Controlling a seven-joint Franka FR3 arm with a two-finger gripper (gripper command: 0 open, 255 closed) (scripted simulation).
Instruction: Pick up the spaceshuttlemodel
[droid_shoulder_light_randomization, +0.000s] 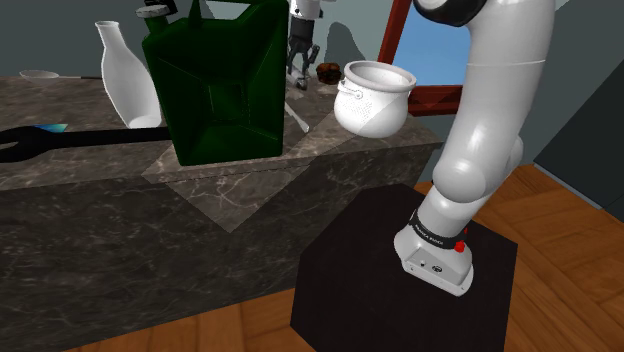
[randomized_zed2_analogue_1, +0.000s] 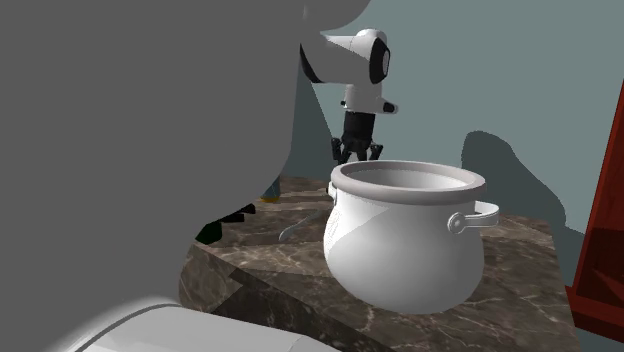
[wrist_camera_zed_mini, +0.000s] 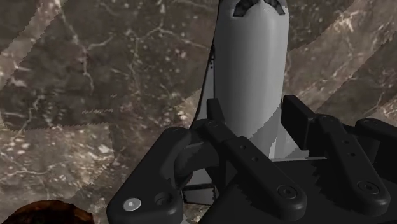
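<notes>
Marble, dark and pale-veined, covers the long counter (droid_shoulder_light_randomization: 100, 170) across the shoulder view, with a wooden floor (droid_shoulder_light_randomization: 570, 250) below it. At that view's lower right the white arm (droid_shoulder_light_randomization: 490, 120) rises from its black box stand (droid_shoulder_light_randomization: 370, 270) and leaves the picture at the top edge. On the counter stands a big dark green jerry can (droid_shoulder_light_randomization: 215, 85). A round white pot (droid_shoulder_light_randomization: 372, 98) with a bail handle sits to its right near the counter's end, and a slim white vase (droid_shoulder_light_randomization: 125, 80) stands to its left. Behind the can, the black gripper (droid_shoulder_light_randomization: 303, 62) hangs pointing down at the counter. In the wrist view its two fingers (wrist_camera_zed_mini: 216, 118) press against both sides of the white and grey space shuttle model (wrist_camera_zed_mini: 248, 76), clasping the body low down with the nose pointing away. The marble lies beneath the model, and whether the model touches it cannot be told. A small brown object (droid_shoulder_light_randomization: 328, 72) sits near the gripper on the counter.
</notes>
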